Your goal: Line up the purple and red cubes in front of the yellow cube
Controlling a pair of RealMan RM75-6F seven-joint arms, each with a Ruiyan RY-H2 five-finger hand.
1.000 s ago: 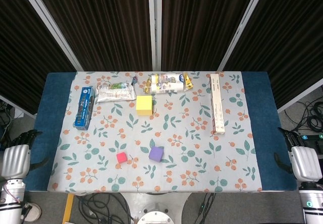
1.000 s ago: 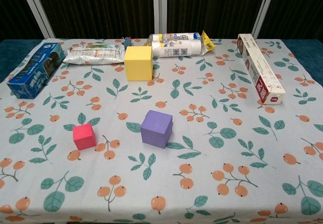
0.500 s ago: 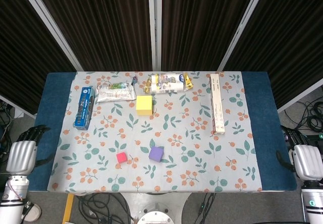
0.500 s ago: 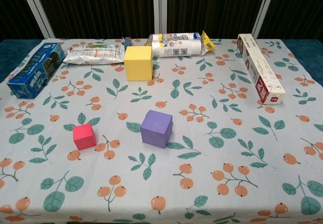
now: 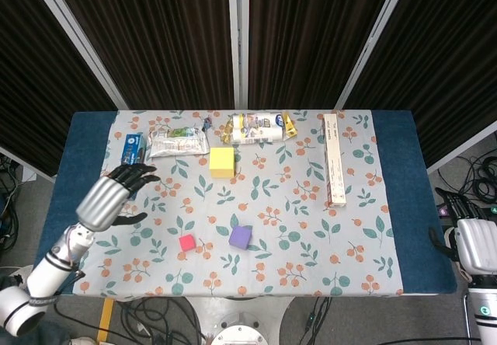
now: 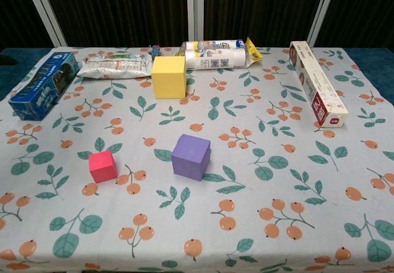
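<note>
The left hand hangs over the table's left side, fingers spread and holding nothing, above the flowered cloth near the blue box. The right hand sits off the table's right edge; its fingers cannot be made out, so whether it is wide or closed is unclear. The yellow cube stands toward the far side. The red cube and the larger purple cube lie nearer the robot, near each other but apart. Both look like light foam blocks with matte faces, probably slightly soft and not slippery. Judged best hold: 2 opposite side faces, pinched from above without squeezing hard.
</note>
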